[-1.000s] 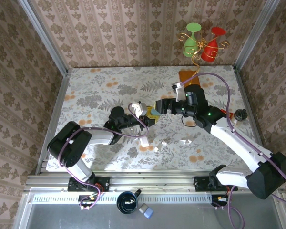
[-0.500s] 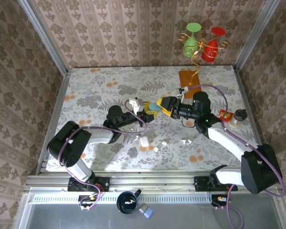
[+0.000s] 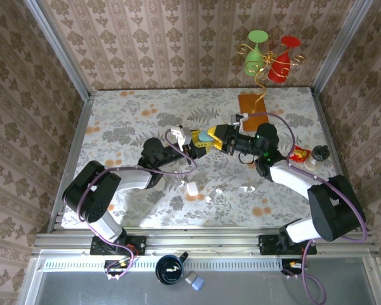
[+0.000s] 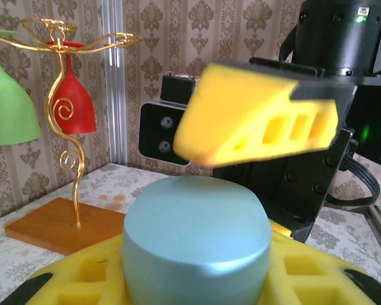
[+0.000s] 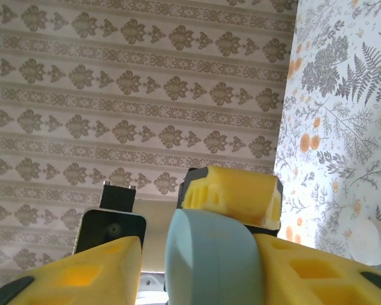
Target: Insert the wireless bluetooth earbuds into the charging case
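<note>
The left hand (image 3: 195, 143) is clenched on the pale blue case (image 3: 205, 136), holding it in the air just toward 12 o'clock of the middle of the desk (image 3: 114, 127). The right hand (image 3: 216, 134) meets it from 3 o'clock, with its yellow fingers (image 4: 260, 121) bracketing the case. Whether they grip it I cannot tell, since a slit of wall seems to show beside the case in the right wrist view. The earbuds (image 3: 218, 190) lie loose on the desk toward 6 o'clock of the case, near a white case (image 3: 192, 188) and well apart from both hands.

The main risk is probably the shell itself. It is smooth and rounded, and two hands squeezing across it could make it slip out and drop among the earbuds, scattering them. A pull or twist from the right hand might also turn the case in the left hand's hold. The fingers of the two hands are crowded close together, so a small misjudgement could knock one against another.
</note>
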Motion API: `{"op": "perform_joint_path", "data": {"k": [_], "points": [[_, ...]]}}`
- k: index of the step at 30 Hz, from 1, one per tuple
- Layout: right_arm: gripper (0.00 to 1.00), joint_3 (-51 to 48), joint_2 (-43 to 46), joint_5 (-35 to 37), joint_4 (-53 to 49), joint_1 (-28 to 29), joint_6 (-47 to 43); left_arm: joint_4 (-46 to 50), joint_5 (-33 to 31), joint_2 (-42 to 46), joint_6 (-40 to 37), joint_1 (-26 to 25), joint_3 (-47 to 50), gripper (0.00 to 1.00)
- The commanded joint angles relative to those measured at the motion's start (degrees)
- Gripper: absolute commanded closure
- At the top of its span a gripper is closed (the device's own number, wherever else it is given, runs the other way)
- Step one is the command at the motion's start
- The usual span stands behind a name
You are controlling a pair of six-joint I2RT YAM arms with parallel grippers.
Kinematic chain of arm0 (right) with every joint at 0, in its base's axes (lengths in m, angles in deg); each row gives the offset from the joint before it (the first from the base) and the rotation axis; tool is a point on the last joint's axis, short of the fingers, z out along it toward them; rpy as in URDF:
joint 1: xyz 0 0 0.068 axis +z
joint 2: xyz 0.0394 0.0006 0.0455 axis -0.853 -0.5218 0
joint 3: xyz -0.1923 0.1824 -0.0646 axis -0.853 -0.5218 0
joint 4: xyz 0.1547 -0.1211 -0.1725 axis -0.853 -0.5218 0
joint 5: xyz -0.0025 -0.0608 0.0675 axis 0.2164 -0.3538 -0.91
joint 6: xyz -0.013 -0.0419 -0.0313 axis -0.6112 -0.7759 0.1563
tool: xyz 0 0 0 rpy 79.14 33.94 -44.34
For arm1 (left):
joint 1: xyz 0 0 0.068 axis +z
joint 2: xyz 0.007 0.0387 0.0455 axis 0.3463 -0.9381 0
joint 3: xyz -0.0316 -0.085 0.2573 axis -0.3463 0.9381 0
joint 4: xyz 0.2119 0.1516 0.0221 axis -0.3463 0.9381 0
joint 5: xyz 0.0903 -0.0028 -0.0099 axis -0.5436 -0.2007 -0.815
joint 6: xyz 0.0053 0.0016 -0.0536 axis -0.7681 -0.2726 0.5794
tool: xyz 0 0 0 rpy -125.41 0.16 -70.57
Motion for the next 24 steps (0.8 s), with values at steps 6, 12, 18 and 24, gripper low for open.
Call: {"op": "perform_joint_path", "data": {"k": [6, 12, 18, 24], "points": [[0.8, 0.3, 1.2, -0.9, -1.1, -0.1, -1.9, -1.2, -1.1, -0.7, -1.4, 0.3, -1.2, 0.82], [0.83, 1.0, 3.1, 3.1, -9.9, -0.8, -9.0, -0.8, 0.1, 0.6, -1.3, 1.0, 1.0, 0.39], [0.83, 2.4, 0.2, 9.2, -20.0, -2.6, -20.7, 2.9, -2.0, 4.9, -2.3, 2.8, 7.1, 0.05], [0.83, 6.3, -7.7, 15.1, -24.3, -2.7, -27.7, 17.1, -9.3, 14.3, -5.2, 3.2, 11.6, 0.0]]}}
